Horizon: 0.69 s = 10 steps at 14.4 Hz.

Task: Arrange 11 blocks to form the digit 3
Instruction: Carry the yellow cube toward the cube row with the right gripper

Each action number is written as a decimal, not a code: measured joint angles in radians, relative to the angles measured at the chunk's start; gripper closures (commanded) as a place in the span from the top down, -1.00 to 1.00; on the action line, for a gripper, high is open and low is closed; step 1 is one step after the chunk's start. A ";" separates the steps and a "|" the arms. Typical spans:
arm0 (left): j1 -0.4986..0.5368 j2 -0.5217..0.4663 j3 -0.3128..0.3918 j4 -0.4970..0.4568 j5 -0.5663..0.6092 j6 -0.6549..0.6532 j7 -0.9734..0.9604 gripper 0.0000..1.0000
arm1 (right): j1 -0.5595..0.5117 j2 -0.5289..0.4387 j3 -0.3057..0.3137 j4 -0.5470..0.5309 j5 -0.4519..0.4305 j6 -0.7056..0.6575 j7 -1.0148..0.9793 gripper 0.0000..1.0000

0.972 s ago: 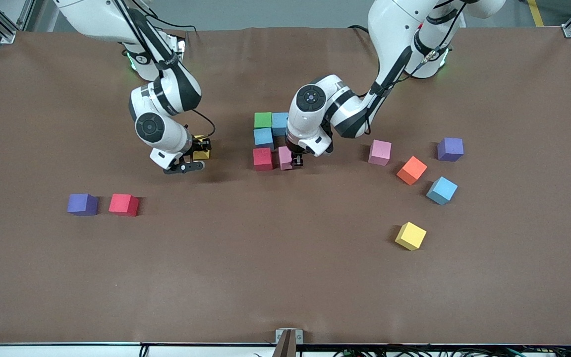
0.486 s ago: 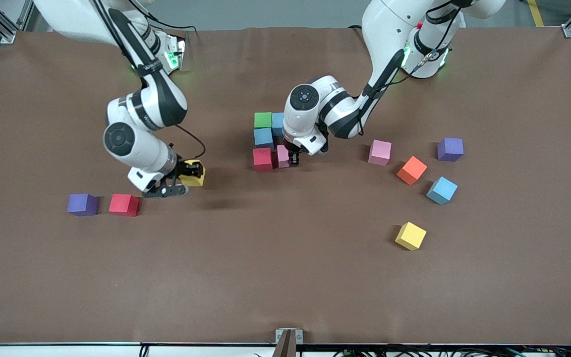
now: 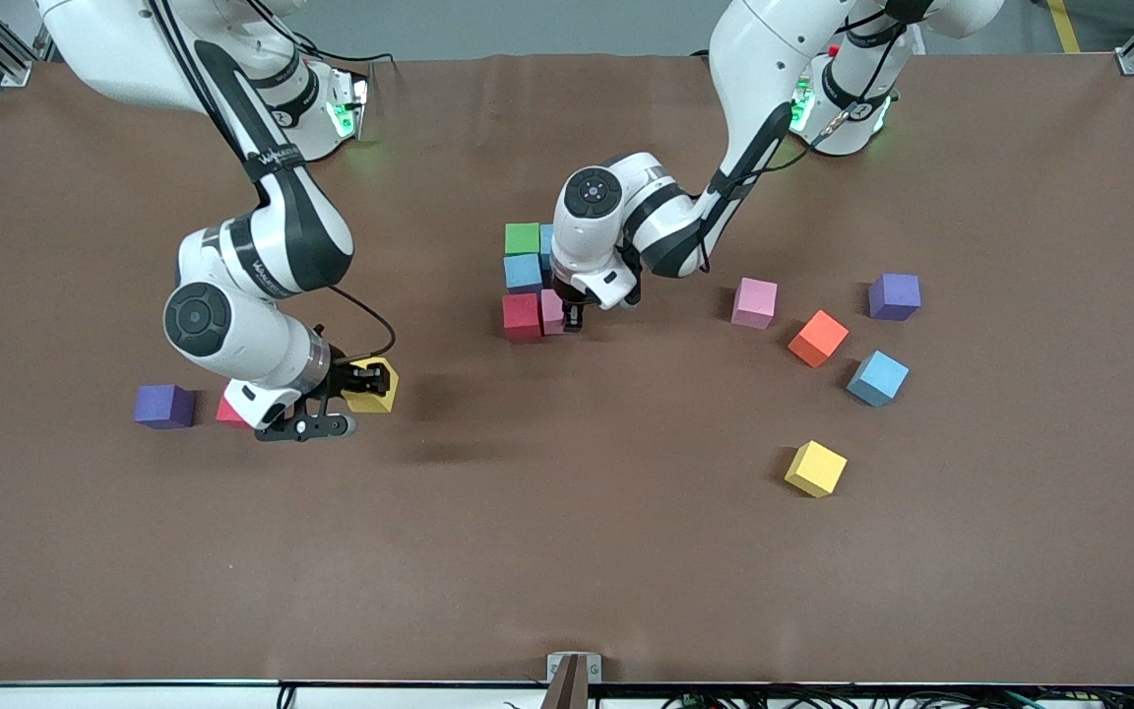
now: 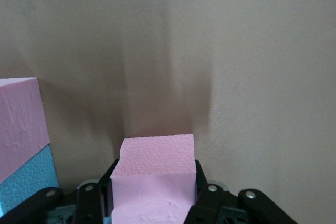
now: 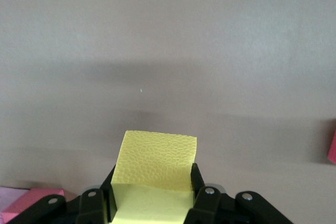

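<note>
left pincer (image 4: 152, 203) gripping pink block (image 4: 155, 174)

I could read almost nothing. The right arm (image 3: 272, 236) carried a small white word along its black band, too small for me to make out. The blocks and the tabletop (image 3: 567, 551) bore no lettering that I could see.
</note>
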 measured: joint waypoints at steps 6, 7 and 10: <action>-0.003 0.000 0.000 0.001 0.029 -0.002 0.002 -0.74 | 0.022 0.104 -0.011 0.159 -0.097 -0.001 0.002 -0.09; -0.004 0.000 0.000 0.002 0.030 -0.006 0.002 -0.74 | 0.031 0.125 -0.016 0.180 -0.098 -0.001 0.004 -0.10; -0.007 0.000 -0.001 0.005 0.033 -0.022 0.003 -0.74 | 0.055 0.176 -0.022 0.228 -0.099 -0.001 0.046 -0.11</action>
